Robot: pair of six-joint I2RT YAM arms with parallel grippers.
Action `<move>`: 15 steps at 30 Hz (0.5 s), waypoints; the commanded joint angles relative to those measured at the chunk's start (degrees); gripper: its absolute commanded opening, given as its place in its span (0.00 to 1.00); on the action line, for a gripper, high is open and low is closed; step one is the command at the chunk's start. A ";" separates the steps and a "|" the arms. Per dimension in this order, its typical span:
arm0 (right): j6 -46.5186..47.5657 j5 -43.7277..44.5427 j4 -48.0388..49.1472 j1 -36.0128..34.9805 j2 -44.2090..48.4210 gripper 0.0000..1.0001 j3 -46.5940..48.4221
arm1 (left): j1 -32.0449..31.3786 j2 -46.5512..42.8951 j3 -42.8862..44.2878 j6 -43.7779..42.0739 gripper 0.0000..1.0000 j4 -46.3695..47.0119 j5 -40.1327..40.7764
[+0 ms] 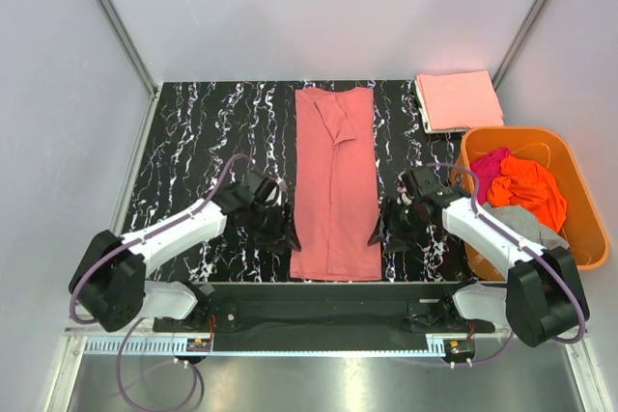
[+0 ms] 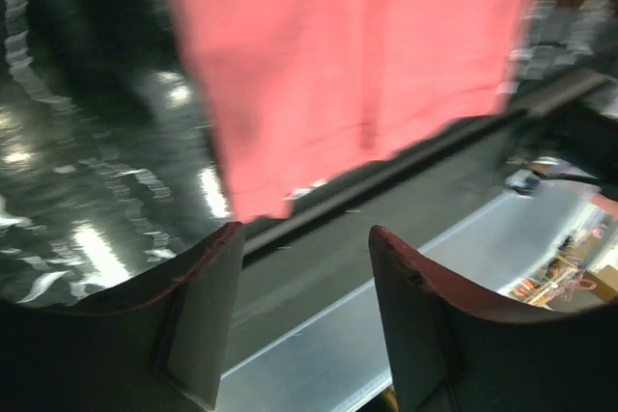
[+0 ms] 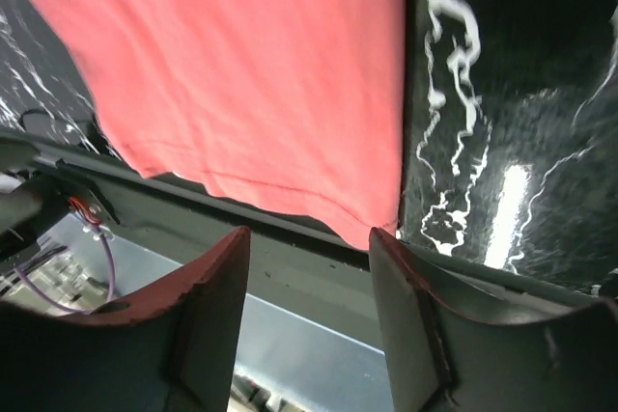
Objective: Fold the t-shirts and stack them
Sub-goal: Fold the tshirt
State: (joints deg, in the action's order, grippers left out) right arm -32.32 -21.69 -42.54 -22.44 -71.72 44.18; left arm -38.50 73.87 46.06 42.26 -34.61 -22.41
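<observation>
A salmon-pink t-shirt (image 1: 334, 180) lies on the black marbled table (image 1: 203, 142), folded lengthwise into a long strip with its hem at the near edge. My left gripper (image 1: 281, 234) hovers by the hem's left corner and my right gripper (image 1: 379, 234) by its right corner. In the left wrist view the left gripper (image 2: 306, 232) is open and empty, with the shirt (image 2: 357, 55) just beyond its fingertips. The right gripper (image 3: 309, 235) is also open and empty, and the shirt's (image 3: 261, 65) corner sits by one fingertip. A folded peach-pink t-shirt (image 1: 459, 100) rests at the back right.
An orange plastic basket (image 1: 512, 130) stands at the right, holding magenta (image 1: 490, 165), bright orange (image 1: 529, 188) and grey (image 1: 533, 227) shirts. The table's near edge and the arms' base rail run just beneath both grippers. Grey walls close in the left, back and right.
</observation>
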 commanded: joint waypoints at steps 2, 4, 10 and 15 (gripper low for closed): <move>-8.10 -7.57 10.09 0.02 3.17 0.59 -7.52 | 3.16 2.77 -5.45 -5.17 0.56 2.95 0.28; -8.73 -7.49 10.99 -0.06 3.08 0.59 -9.63 | 3.43 3.91 -6.94 -6.83 0.59 5.25 -1.13; -10.13 -5.82 12.13 0.02 1.85 0.60 -13.07 | 3.61 9.01 -8.62 -8.25 0.61 8.06 -1.23; -11.10 -4.24 12.66 -0.06 2.90 0.58 -14.91 | 3.70 9.37 -10.55 -8.07 0.61 11.22 -3.86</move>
State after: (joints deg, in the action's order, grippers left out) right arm -41.89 -26.46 -31.83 -22.44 -70.13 29.85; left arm -34.92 82.32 37.85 36.01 -28.10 -25.85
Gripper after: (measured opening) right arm 0.582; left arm 0.609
